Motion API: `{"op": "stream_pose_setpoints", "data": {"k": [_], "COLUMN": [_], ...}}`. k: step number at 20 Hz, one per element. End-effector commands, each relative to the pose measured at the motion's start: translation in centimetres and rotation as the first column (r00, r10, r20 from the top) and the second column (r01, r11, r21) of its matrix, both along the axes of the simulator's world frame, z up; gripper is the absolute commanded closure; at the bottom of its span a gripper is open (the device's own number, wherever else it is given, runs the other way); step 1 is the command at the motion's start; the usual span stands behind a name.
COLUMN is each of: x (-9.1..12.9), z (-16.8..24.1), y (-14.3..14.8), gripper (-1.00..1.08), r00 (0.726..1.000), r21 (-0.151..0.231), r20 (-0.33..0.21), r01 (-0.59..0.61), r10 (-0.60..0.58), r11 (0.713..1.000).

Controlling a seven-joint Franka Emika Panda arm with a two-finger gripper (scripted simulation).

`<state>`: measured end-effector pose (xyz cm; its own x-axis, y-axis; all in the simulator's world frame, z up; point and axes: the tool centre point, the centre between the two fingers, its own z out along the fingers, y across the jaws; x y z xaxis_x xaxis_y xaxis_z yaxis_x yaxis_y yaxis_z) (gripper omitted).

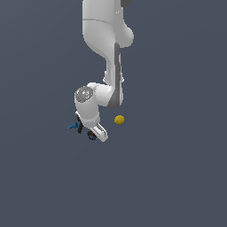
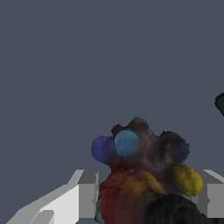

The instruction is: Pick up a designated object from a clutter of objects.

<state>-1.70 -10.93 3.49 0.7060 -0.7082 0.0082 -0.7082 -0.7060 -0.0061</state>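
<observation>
Wrist view: hand (image 2: 144, 197) with both fingers (image 2: 81, 197) apart, one on each side of the dark multicoloured lump (image 2: 144, 170), pressed close against it; contact seems firm but cannot say for certain. Lump fills the gap, blue, red and yellow bits visible. Exterior view: hand (image 1: 91, 133) low over the tabletop (image 1: 177, 177), small blue piece (image 1: 72, 127) just beside, yellow ball (image 1: 119, 119) near.

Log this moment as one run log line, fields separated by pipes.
phase: grasp | gripper: jaws either side of multicoloured lump, contact unclear | yellow ball: apart, untouched | blue piece: beside the wrist
</observation>
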Motion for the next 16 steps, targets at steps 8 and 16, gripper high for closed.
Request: {"op": "stream_pose_setpoints", "data": {"k": [8, 16], "x": [0.0, 0.4], "z": [0.0, 1.7], "y": [0.0, 1.6], "gripper": [1.08, 1.08], "r00": [1.0, 1.0], "r21": [0.0, 0.0], "r20": [0.0, 0.0], "r01": [0.0, 0.0], "r10": [0.0, 0.0], "r11": [1.0, 1.0]}}
